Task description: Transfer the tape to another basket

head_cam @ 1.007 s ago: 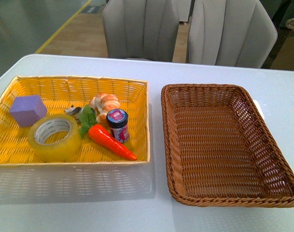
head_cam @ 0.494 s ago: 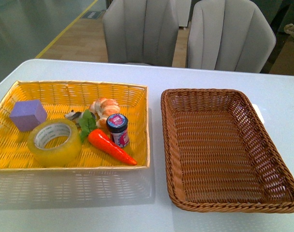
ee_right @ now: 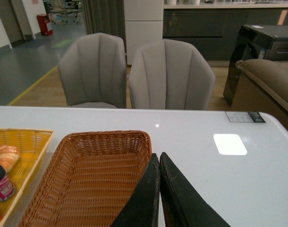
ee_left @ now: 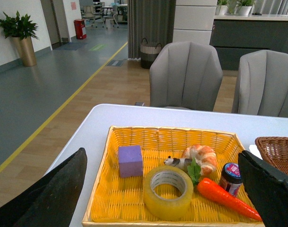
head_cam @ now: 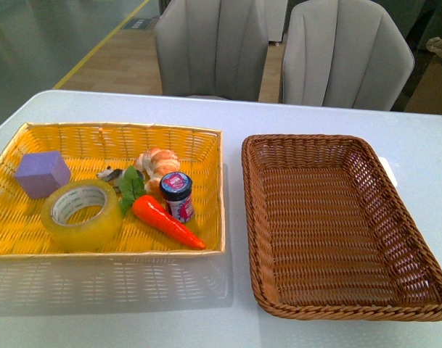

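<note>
The tape [head_cam: 81,214], a yellowish translucent roll with a white core, lies flat in the front left part of the yellow basket [head_cam: 206,138]. The brown wicker basket [head_cam: 329,217] stands to its right with nothing in it. Neither gripper shows in the front view. In the left wrist view my left gripper [ee_left: 161,155] is open and held back from the yellow basket [ee_left: 116,137], with the tape [ee_left: 168,191] between its two dark fingers [ee_left: 54,194]. My right gripper [ee_right: 158,155] is shut, empty, beside the brown basket's [ee_right: 87,175] right rim.
The yellow basket also holds a purple block [head_cam: 41,172], a croissant [head_cam: 157,161], a toy carrot [head_cam: 166,221], a small jar [head_cam: 178,196] and a tiny figure [head_cam: 108,174]. Two grey chairs [head_cam: 279,51] stand behind the white table [head_cam: 315,116].
The front view has shifted a little, so both baskets sit slightly lower in the picture. Nothing on the table has moved.
</note>
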Motion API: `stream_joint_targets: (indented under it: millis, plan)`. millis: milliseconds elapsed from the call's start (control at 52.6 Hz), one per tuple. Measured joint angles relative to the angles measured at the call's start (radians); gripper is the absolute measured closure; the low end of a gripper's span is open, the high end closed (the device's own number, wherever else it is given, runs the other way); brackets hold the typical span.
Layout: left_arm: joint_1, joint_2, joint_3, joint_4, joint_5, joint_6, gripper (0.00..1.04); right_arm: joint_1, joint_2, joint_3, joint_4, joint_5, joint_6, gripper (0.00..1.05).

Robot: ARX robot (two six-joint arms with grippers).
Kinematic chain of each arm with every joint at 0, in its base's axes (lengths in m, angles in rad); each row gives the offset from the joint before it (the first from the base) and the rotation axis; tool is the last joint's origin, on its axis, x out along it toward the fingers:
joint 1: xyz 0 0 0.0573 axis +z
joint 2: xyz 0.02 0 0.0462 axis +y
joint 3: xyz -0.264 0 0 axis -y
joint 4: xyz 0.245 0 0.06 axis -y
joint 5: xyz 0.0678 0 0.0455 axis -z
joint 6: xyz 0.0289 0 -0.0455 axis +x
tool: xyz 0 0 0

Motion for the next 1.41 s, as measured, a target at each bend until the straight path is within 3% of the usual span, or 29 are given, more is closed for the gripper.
stream_joint_targets:
  millis: [589,684,893,1254,1330,1406]
  plan:
    - [0.000,0.000,0.000,0.000,0.000,0.000,0.09,0.000,-0.182,0.000,-0.181,0.000,0.000,1.03]
    - [0.000,0.000,0.000,0.000,0.000,0.000,0.09,0.002,-0.310,0.000,-0.338,0.000,0.000,1.03]
    - [0.000,0.000,0.000,0.000,0.000,0.000,0.09,0.002,-0.346,0.000,-0.351,0.000,-0.001,1.03]
    - [-0.005,0.008,0.003,-0.013,-0.021,-0.011,0.09,0.002,-0.347,0.000,-0.352,0.000,0.000,0.37]
    - [-0.073,0.171,0.092,-0.193,-0.235,-0.116,0.09,0.002,-0.348,0.000,-0.352,0.001,0.000,0.23]
    - [-0.087,0.380,0.137,-0.133,-0.290,-0.175,0.09,0.002,-0.348,0.000,-0.352,-0.001,0.000,0.11]
